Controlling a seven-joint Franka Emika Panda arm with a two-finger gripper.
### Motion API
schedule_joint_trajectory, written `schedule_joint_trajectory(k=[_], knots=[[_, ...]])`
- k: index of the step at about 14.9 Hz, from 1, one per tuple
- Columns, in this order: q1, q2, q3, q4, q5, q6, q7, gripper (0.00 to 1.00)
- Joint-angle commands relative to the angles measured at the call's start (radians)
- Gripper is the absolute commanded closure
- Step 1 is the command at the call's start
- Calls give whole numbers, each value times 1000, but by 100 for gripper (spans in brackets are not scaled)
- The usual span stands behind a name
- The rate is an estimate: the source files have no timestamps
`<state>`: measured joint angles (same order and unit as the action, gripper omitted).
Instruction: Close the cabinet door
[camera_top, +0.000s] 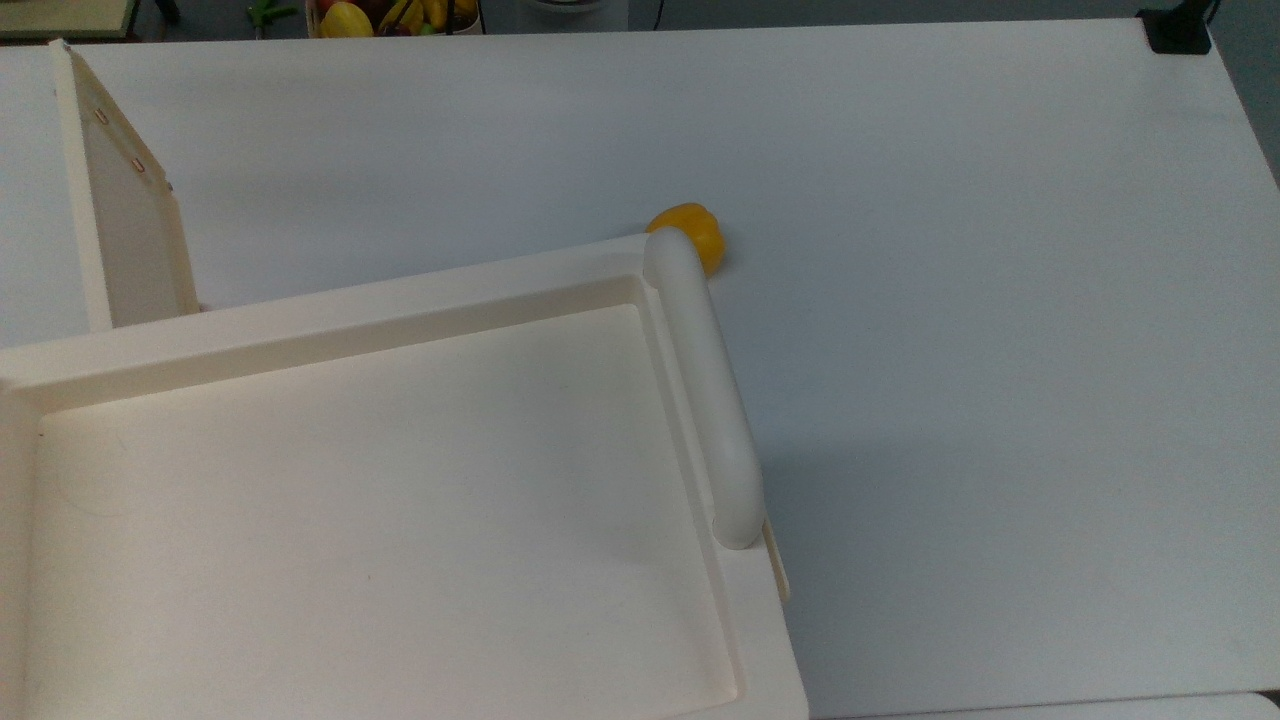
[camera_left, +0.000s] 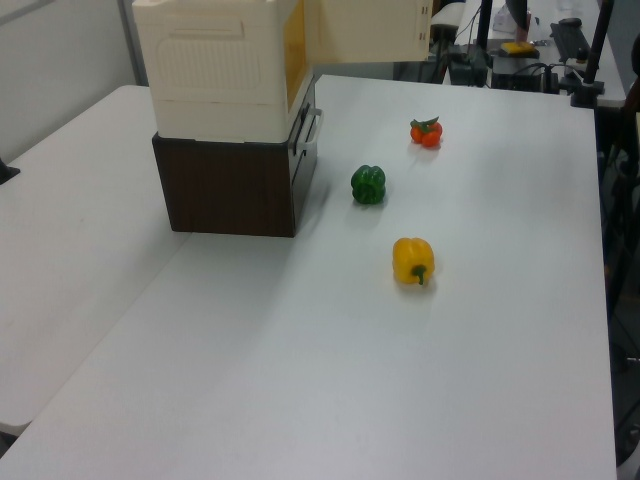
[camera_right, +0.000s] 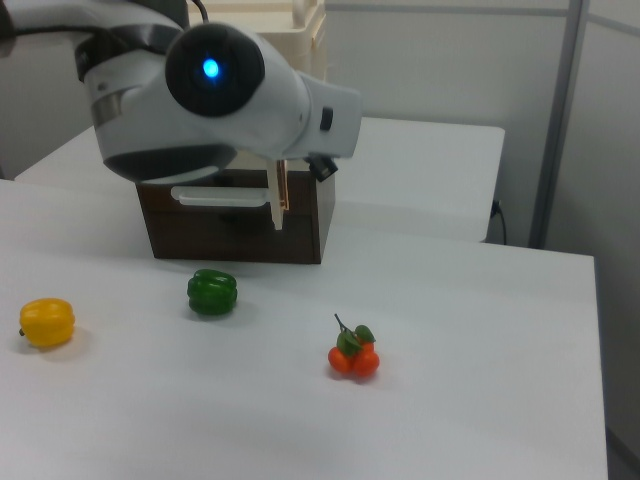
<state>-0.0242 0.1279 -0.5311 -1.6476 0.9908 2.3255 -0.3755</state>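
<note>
The cabinet (camera_top: 380, 500) is a cream-white unit with a wide recessed top and a thick rounded bar (camera_top: 705, 390) along the top view's right edge. In the left view the cabinet (camera_left: 215, 70) sits on a dark brown base (camera_left: 230, 190). The cabinet door (camera_top: 130, 220) stands swung open, sticking out from the cabinet's far corner at the top view's left. The left view shows the cabinet door (camera_left: 365, 30) as a flat cream panel jutting right. In the right view the cabinet door (camera_right: 277, 195) appears edge-on, behind a bulky white arm joint (camera_right: 210, 90).
A yellow pepper (camera_left: 413, 260), a green pepper (camera_left: 368, 184) and a bunch of small tomatoes (camera_left: 426, 131) lie on the white table (camera_left: 350, 380) in front of the cabinet. The yellow pepper (camera_top: 690, 235) is partly hidden by the bar's far end in the top view. A black clamp (camera_top: 1178, 30) sits at a table corner.
</note>
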Motion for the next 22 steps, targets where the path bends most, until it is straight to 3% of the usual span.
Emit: schedule_joint_trajectory(k=[1, 7, 14, 18, 22], knots=[[9, -14, 6, -29, 49, -56, 82, 100], [10, -24, 26, -29, 48, -222, 128, 100], [12, -19, 160, -26, 43, -212, 190, 100], [47, -13, 192, -18, 48, -203, 201, 100], [55, 16, 308, -1, 52, -16, 201, 100]])
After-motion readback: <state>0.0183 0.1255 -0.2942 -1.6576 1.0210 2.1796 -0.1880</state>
